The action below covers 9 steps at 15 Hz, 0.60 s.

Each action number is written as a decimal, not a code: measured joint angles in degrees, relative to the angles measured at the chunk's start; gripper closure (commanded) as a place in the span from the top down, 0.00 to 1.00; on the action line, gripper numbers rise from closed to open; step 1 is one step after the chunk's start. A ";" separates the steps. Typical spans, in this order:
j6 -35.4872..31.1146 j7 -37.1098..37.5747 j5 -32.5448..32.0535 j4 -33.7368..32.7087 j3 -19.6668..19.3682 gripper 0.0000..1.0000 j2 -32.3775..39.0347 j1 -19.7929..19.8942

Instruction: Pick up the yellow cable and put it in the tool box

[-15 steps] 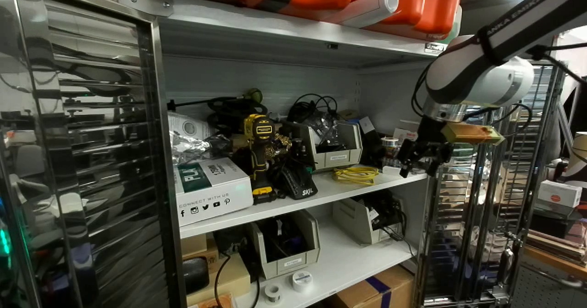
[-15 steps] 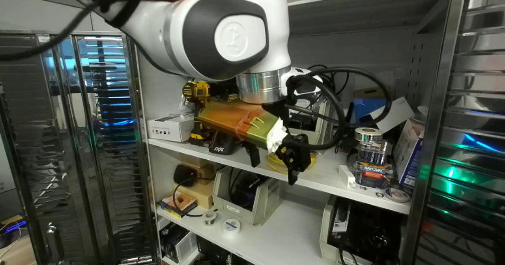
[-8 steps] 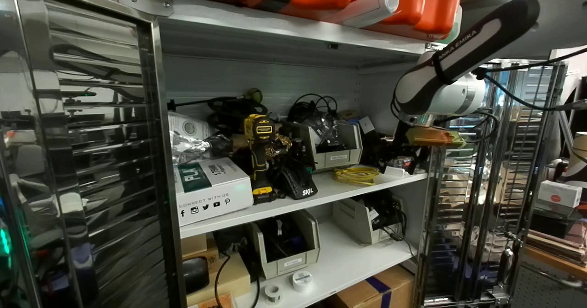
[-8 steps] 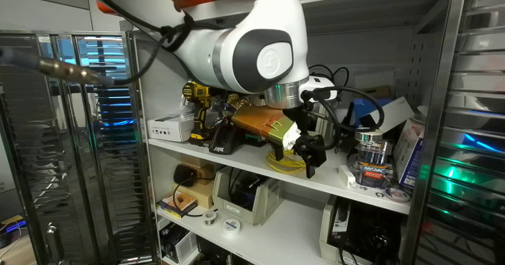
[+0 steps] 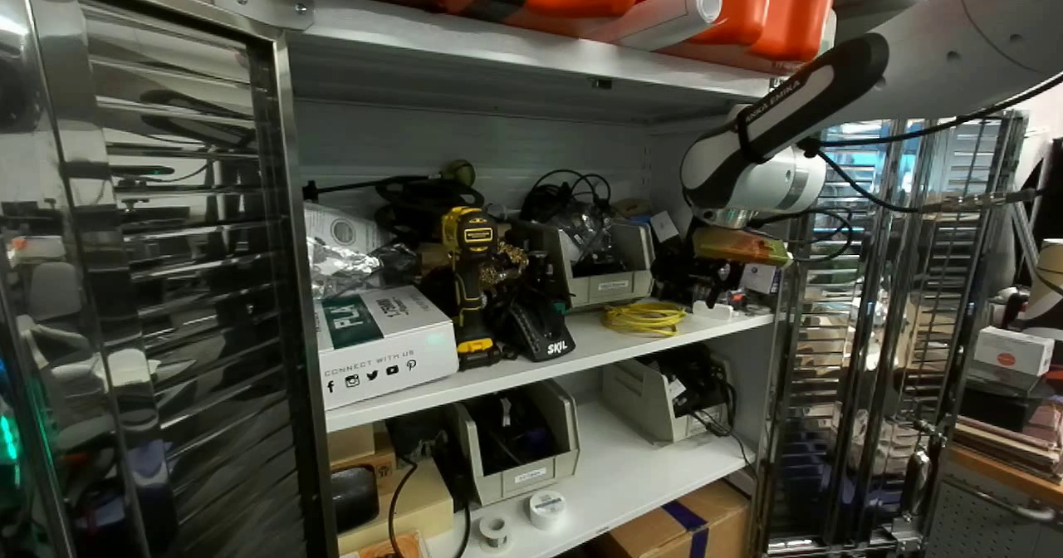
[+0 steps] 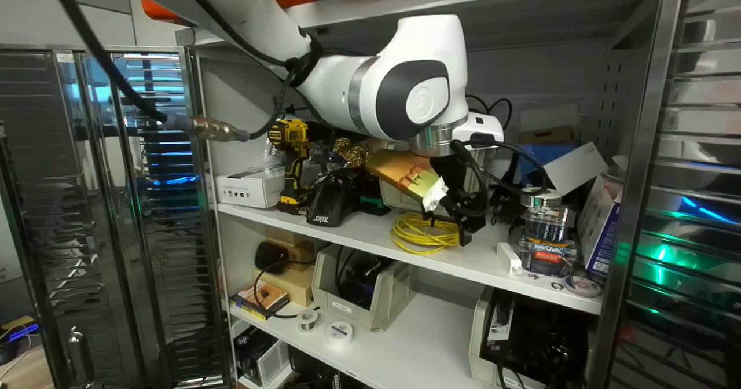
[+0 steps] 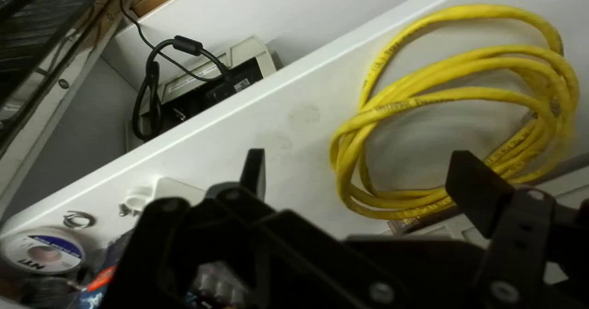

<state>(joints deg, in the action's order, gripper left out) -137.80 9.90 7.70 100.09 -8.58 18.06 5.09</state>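
The yellow cable (image 5: 644,319) lies as a flat coil near the front of the upper open shelf, in both exterior views (image 6: 424,235). In the wrist view it fills the upper right (image 7: 409,86). Whitish-grey open-front bins fit the tool box: one (image 5: 612,286) stands right behind the cable, others lower down; I cannot tell which is meant. My gripper (image 7: 358,171) is open and empty. In the wrist view its right finger (image 7: 476,191) overlaps the coil's lower strands and its left finger (image 7: 254,168) shows over bare shelf. In an exterior view the gripper (image 6: 447,230) is just above the cable, apparently not gripping it.
A yellow drill (image 5: 471,284), a black charger (image 5: 540,325) and a white carton (image 5: 390,346) stand on the same shelf. A white block (image 6: 509,259) and battery packs (image 6: 547,250) lie beyond the cable. Grey bins (image 5: 527,477) stand on the shelf below.
The arm has moved in toward the shelf and lower, leftward in one exterior picture and rightward in the opposite one. The gripper stays open. The cable has not moved.
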 measured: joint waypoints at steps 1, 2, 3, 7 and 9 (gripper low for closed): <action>0.00 0.67 0.02 -0.92 0.23 1.00 0.74 0.00; 0.00 1.36 0.02 -1.68 0.39 1.00 1.43 -0.01; 0.00 1.97 0.02 -2.26 0.44 1.00 2.08 -0.04; 0.13 3.57 -0.01 -3.23 0.45 0.93 3.95 -0.04; 0.30 4.20 -0.30 -3.32 0.44 0.66 4.28 -0.04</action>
<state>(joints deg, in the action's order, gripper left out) -137.50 14.11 7.41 96.78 -8.14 22.34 5.04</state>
